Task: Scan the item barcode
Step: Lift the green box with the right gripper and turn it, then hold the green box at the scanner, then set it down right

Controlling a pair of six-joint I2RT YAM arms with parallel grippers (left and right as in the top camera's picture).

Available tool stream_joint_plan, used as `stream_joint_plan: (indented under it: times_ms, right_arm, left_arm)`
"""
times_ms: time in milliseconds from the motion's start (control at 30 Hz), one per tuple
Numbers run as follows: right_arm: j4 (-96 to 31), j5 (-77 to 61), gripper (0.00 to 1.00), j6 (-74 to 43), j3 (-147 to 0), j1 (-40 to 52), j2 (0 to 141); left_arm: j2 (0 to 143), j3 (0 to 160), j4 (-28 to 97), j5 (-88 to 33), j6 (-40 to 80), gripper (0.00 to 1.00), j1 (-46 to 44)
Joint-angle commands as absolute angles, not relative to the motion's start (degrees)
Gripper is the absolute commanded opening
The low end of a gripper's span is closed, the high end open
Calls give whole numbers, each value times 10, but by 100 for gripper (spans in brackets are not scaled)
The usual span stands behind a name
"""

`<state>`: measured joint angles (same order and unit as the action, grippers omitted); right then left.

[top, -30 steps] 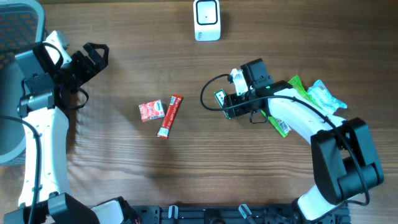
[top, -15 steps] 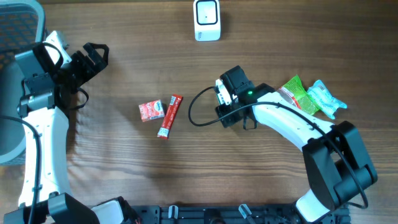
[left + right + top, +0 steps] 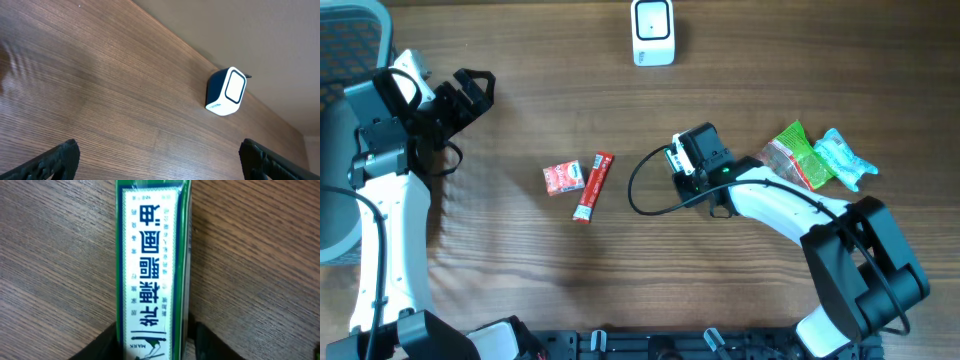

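Legibly, "MARK" beside Chinese characters on the green box [image 3: 150, 265].

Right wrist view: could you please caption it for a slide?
Right gripper holds a green, white-labelled box over the wooden table.

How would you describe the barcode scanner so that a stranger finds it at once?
Begin at the wooden table and go to the middle of its far edge. There the scanner stands alone: a small white box with a rounded window, whereas all other items are coloured packets.
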<state>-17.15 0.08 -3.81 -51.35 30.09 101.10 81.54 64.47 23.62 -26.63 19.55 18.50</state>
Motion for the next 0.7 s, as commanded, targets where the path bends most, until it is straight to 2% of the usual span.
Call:
stream_joint_plan:
  times_ms: [0, 100, 233, 267, 333, 400, 433, 567, 667]
  right_arm:
    - [-150, 2, 49, -46, -502, 304, 1011]
    - [-146, 1, 41, -47, -501, 304, 1011]
    - [-167, -1, 36, -77, -501, 304, 1011]
    - [-167, -1, 30, -77, -505, 304, 1010]
    - [-201, -23, 27, -75, -537, 304, 995]
    - [-267, -65, 27, -74, -607, 304, 970]
    - [-307, -84, 22, -74, -649, 304, 963]
    - [-504, -121, 23, -75, -844, 303, 962]
    - [-594, -168, 23, -75, -974, 286, 984]
  left_arm:
    - [815, 646, 235, -269, 182, 100, 187]
    - [815, 646, 235, -269, 182, 100, 187]
    - [815, 646, 235, -269, 182, 100, 187]
    - [815, 646, 235, -269, 182, 100, 187]
    - [815, 646, 235, -269, 182, 100, 187]
    - [815, 646, 235, -269, 182, 100, 187]
    - [815, 646, 235, -269, 182, 100, 187]
    - [815, 646, 235, -269, 182, 100, 187]
    - [815, 646, 235, -269, 182, 100, 187]
